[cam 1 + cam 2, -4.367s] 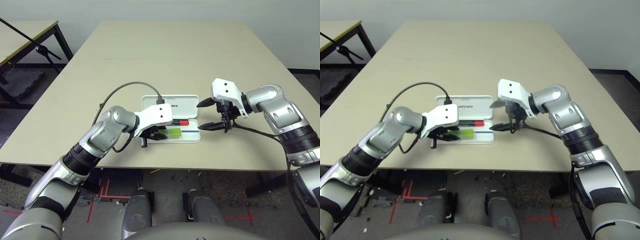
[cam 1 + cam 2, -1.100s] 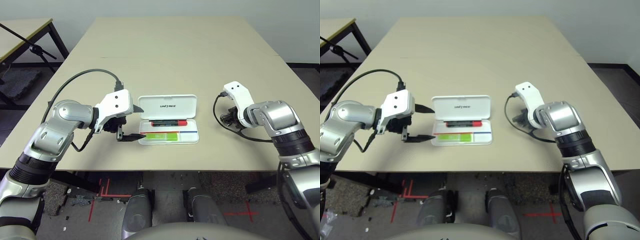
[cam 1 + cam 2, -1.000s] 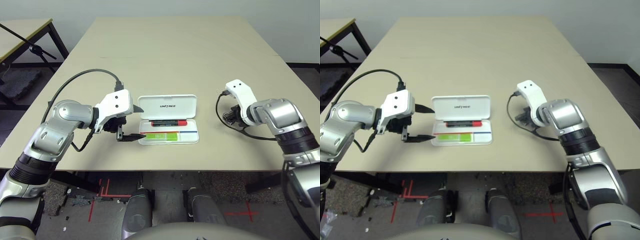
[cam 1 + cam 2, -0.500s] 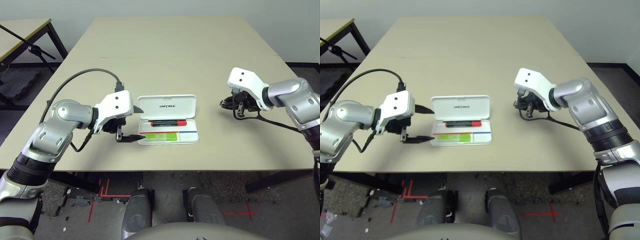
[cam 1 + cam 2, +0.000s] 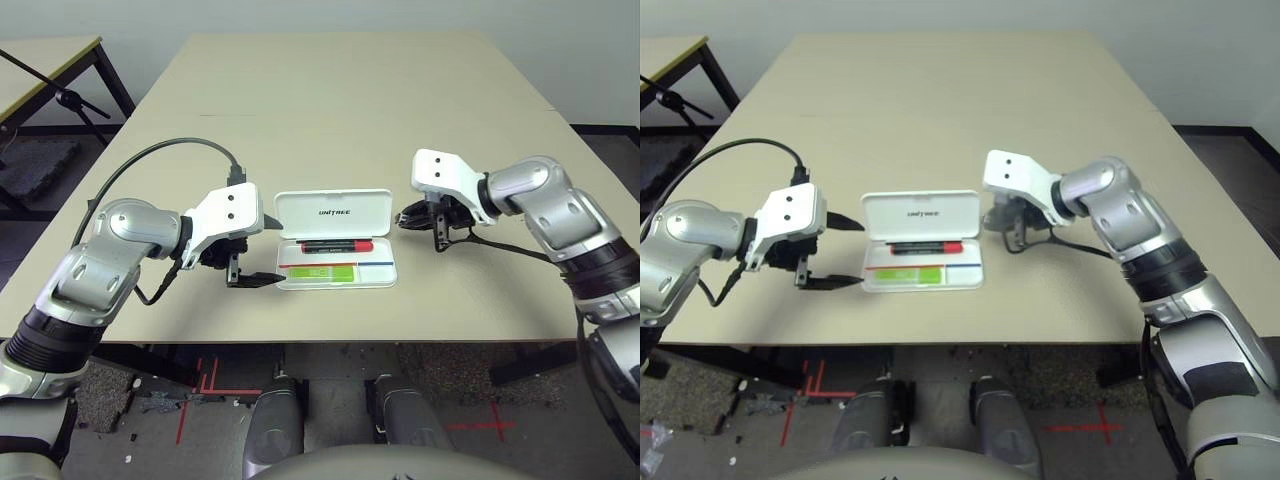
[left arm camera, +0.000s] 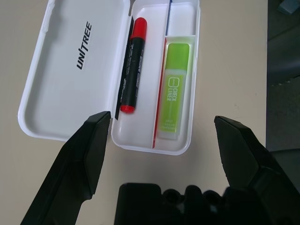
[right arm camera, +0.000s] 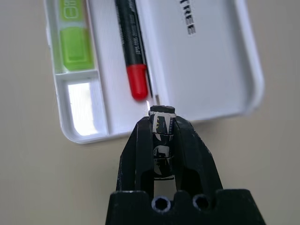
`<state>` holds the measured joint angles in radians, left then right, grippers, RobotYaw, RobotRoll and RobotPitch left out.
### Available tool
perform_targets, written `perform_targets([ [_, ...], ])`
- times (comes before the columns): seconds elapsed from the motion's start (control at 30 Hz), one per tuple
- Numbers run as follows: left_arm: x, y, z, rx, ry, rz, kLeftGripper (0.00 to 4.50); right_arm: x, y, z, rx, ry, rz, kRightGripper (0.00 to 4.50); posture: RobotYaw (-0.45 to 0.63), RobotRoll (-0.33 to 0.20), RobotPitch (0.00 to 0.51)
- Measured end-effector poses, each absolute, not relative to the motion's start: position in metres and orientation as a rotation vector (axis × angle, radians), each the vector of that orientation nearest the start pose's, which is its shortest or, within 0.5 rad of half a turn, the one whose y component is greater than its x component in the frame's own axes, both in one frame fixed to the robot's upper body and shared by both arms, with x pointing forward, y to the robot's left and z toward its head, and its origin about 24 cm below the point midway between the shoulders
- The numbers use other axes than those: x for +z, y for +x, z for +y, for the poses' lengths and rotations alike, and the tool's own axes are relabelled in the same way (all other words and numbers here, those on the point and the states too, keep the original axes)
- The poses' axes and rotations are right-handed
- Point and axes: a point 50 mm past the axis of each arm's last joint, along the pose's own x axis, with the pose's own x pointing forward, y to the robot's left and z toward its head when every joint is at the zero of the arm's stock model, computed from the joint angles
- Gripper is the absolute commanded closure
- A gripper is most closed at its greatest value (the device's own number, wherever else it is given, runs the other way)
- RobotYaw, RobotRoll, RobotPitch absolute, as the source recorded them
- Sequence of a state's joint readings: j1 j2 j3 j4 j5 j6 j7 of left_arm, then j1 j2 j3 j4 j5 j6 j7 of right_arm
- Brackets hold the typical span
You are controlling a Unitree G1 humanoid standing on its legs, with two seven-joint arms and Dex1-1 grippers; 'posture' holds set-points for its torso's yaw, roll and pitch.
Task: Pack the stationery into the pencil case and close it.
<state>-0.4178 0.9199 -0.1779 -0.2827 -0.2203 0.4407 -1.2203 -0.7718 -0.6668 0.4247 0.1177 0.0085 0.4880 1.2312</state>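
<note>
The white pencil case [image 5: 336,211] lies open at the table's front middle, its lid tipped back. In its tray lie the red marker with black body [image 5: 337,245] and the lime-green and white stick [image 5: 326,271]. My left gripper [image 5: 268,250] is open just left of the case, one finger at the lid's corner, one at the tray's corner. My right gripper [image 5: 404,213] hovers at the case's right end, shut on the small silver-and-black stubby piece [image 7: 161,118], which sits over the edge where lid meets tray. The left wrist view shows marker [image 6: 131,70] and stick [image 6: 174,93] side by side.
The tan table [image 5: 350,100] stretches far behind the case. A second table [image 5: 50,55] and a black stand [image 5: 70,95] are at the far left, off this table. A black cable [image 5: 170,160] loops over my left arm.
My right gripper has swung left from the table's right side to the case's right end, still holding the stubby piece. The left gripper has risen, moved left off the case and opened.
</note>
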Motion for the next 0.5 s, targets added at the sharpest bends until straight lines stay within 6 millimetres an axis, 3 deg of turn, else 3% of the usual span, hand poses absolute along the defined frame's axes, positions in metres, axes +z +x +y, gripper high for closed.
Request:
perform_targets([
  [0.5, 0.167, 0.257, 0.187, -1.268, 0.735, 0.339, 0.0, 0.144, 0.313, -0.109, 1.383, -0.789, 0.462, 4.19, 0.04, 0.0, 0.071],
])
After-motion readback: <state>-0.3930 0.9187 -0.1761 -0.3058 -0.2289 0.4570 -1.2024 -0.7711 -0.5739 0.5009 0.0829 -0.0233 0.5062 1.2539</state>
